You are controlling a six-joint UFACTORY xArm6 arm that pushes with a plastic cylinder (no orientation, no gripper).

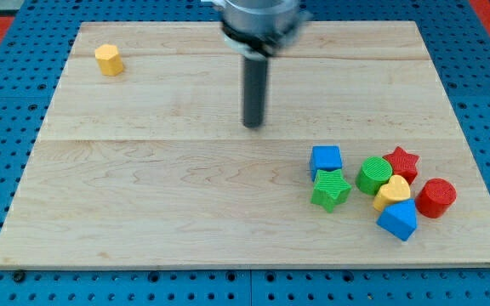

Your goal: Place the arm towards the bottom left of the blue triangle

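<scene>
The blue triangle (398, 220) lies at the view's lower right, the lowest block of a cluster. My tip (253, 126) rests on the wooden board near its middle, well to the upper left of the blue triangle and apart from every block. The nearest block to the tip is a blue cube (326, 159), to its lower right.
The cluster also holds a green star (331, 190), a green cylinder (373, 175), a red star (401, 161), a yellow heart (391, 192) and a red cylinder (435, 197). A yellow hexagon (108, 59) sits alone at the upper left. The board's lower edge (253, 267) runs just below the cluster.
</scene>
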